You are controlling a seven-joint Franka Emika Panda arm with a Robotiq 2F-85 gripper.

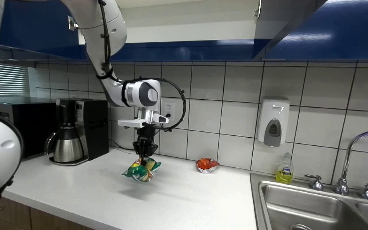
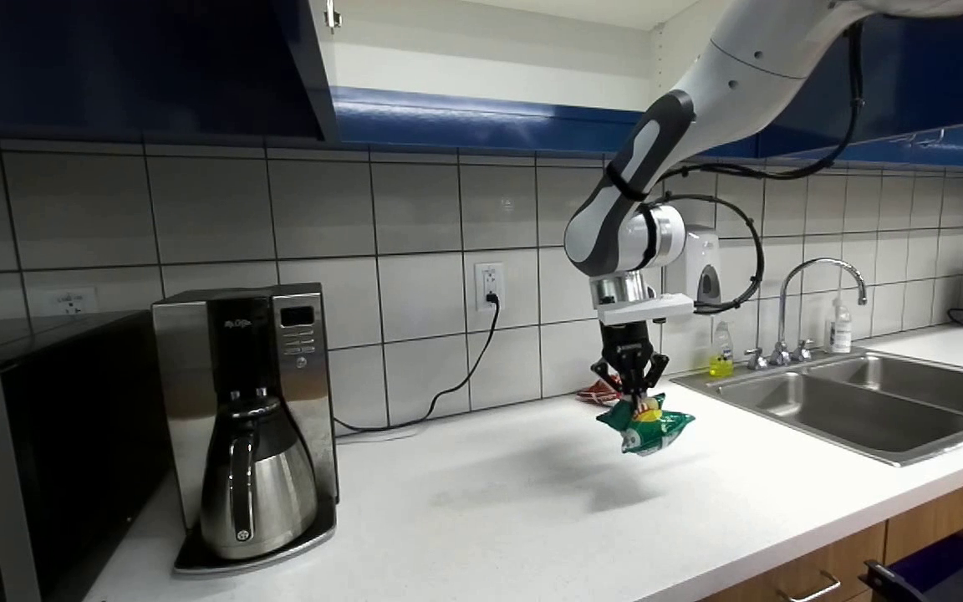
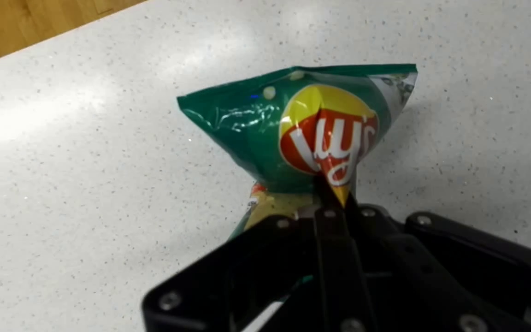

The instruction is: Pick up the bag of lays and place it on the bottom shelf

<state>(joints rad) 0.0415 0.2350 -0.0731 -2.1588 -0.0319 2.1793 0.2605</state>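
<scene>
Gripping green Lay's chip bag (image 3: 293,129) by pinched middle, Robotiq gripper (image 1: 143,159) is suspending it above white countertop (image 2: 465,535). Hazards: bag slipping, if pinch is running shallow (depth unclear); bag snagging blue cabinet lip (image 1: 187,51), if lift is running low.

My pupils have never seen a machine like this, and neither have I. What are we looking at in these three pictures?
The big white jointed thing is a robot arm; the black gripper at its end works like a hand. Two pictures come from cameras standing outside the robot; the close-up comes from a wrist camera looking down past the gripper. The gripper is closed on a green Lay's bag, held above the counter. On the counter stand a coffee maker and a microwave, and a red packet lies there too; a sink is set into it. Above is an open cupboard.
</scene>
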